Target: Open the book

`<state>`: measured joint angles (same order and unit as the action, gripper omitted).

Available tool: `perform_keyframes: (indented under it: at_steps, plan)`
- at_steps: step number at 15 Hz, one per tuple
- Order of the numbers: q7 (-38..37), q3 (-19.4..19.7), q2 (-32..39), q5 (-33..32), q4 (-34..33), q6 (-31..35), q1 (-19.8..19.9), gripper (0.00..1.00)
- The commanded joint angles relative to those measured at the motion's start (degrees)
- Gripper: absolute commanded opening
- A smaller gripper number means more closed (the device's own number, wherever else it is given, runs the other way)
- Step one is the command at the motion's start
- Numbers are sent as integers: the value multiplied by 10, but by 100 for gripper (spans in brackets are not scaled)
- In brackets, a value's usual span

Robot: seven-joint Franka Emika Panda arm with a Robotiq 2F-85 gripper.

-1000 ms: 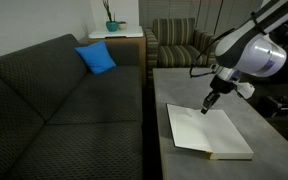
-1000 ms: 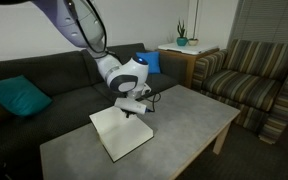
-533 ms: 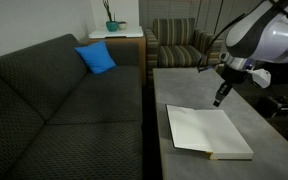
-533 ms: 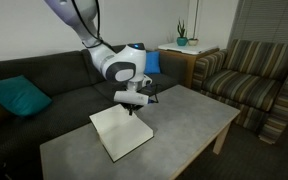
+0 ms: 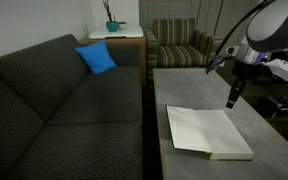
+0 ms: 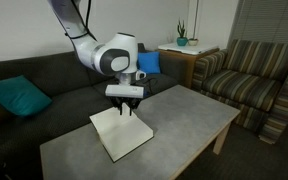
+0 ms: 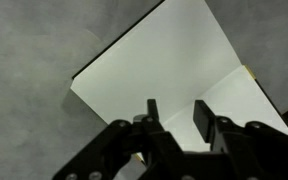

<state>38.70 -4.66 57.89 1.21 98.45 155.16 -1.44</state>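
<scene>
The book (image 5: 208, 132) lies flat on the grey table (image 5: 184, 90) with a plain white face up and a thin yellow edge at its near corner. It shows in both exterior views (image 6: 121, 132) and in the wrist view (image 7: 174, 75). My gripper (image 5: 231, 103) hangs in the air above the book's far edge, fingers pointing down, clear of the book. In an exterior view it is over the book's far end (image 6: 125, 110). The wrist view shows the two fingers (image 7: 176, 110) apart with nothing between them.
A dark sofa (image 5: 54, 100) with a blue cushion (image 5: 96, 58) runs along the table. A striped armchair (image 5: 179, 42) stands behind the table, and a side table with a potted plant (image 5: 111, 25) is in the corner. A teal cushion (image 6: 16, 96) lies on the sofa.
My gripper has risen from the book's white face and moved away from the sofa. The book has not moved.
</scene>
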Motion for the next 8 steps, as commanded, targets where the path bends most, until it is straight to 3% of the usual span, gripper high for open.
perform_keyframes:
  at_steps: [1, 5, 8]
  plan:
    - [-23, -17, -47, -45, 67, 9, 28, 75]
    - [-38, -30, -76, -58, 111, 13, 54, 99]
    - [-36, -43, -90, -55, 132, 4, 73, 100]
